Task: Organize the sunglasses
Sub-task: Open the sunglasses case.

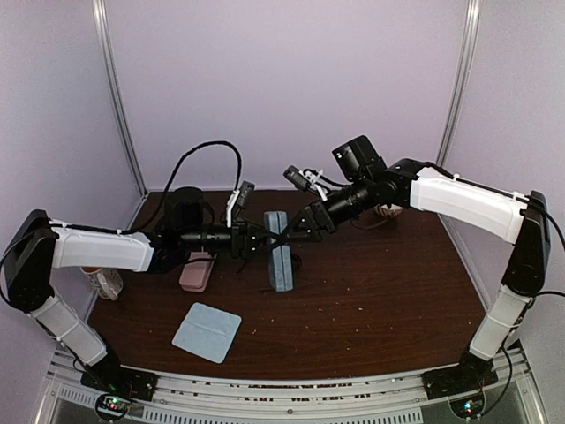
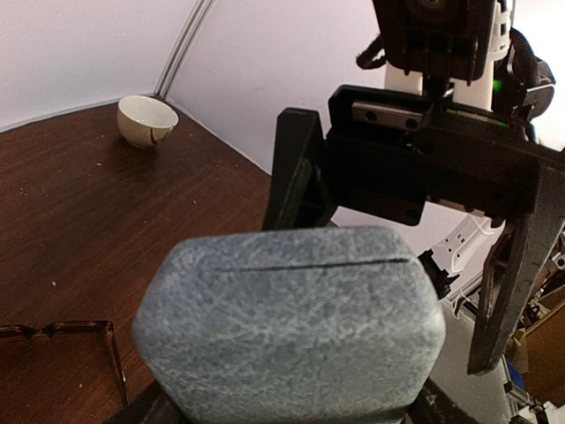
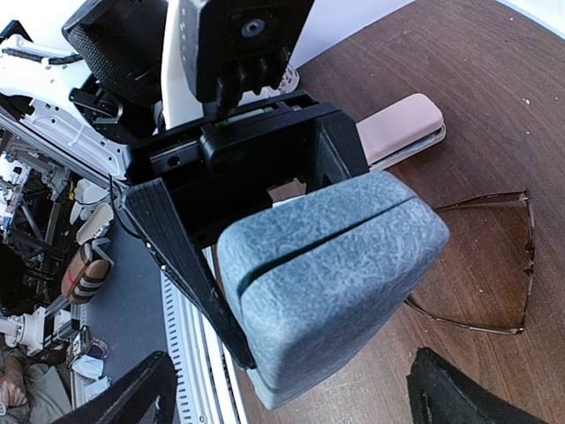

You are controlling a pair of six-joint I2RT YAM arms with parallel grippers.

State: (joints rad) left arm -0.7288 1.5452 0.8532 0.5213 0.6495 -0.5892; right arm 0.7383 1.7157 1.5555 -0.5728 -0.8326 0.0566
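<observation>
The grey-blue case (image 1: 279,250) is held in the air above mid-table, closed, with its seam showing. My left gripper (image 1: 261,238) is shut on its end (image 2: 291,415), and its black fingers (image 3: 181,256) flank the case (image 3: 335,274). My right gripper (image 1: 300,231) is open; its fingers (image 2: 521,265) are spread wide at the case's other end (image 3: 291,393) without touching it. The thin reddish-brown wire sunglasses (image 3: 494,265) lie on the table, also seen in the left wrist view (image 2: 62,331). The dark-framed pair is not in view.
A pink case (image 1: 196,271) lies left of the grey-blue one (image 3: 402,128). A light-blue cloth (image 1: 207,331) lies front left. A white bowl (image 2: 146,119) sits at the back right and a jar (image 1: 106,281) at the left edge.
</observation>
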